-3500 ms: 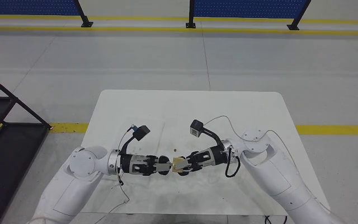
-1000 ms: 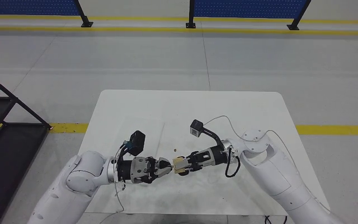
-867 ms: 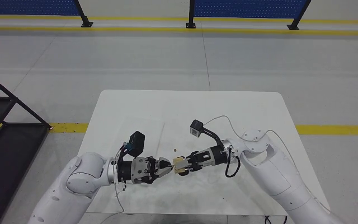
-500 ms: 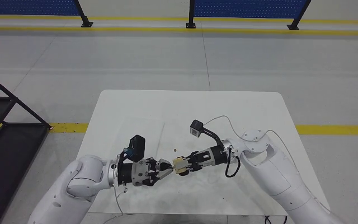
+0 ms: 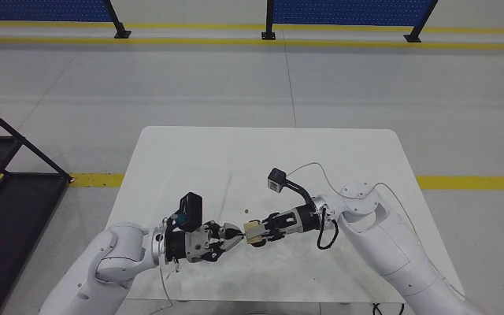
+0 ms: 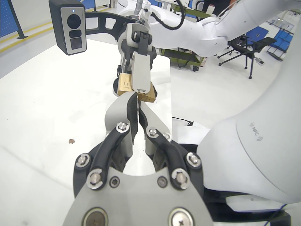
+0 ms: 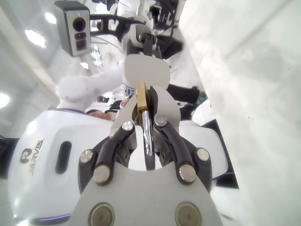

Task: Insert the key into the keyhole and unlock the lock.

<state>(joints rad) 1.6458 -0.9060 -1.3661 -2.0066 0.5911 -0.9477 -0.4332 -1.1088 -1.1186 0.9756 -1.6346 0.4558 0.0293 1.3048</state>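
Observation:
A brass padlock (image 5: 251, 230) is held above the white table (image 5: 315, 157) near its front edge, with my right gripper (image 5: 257, 231) shut on it. In the right wrist view the lock body (image 7: 141, 92) sits between the pads and its silver shackle (image 7: 147, 131) points back toward the wrist. My left gripper (image 5: 234, 235) meets it from the opposite side. In the left wrist view that gripper (image 6: 136, 98) is shut, its tips pressed against the end of the lock (image 6: 124, 84). The key is almost wholly hidden between the pads.
A small brown speck (image 5: 246, 211) lies on the table just beyond the grippers. The front table edge runs close below both arms. A black frame (image 5: 24, 197) stands on the floor to the left. The far half of the table is bare.
The left wrist has rolled while its tips stayed at the lock; its camera swung from the far side toward the front edge. The right arm and padlock held still.

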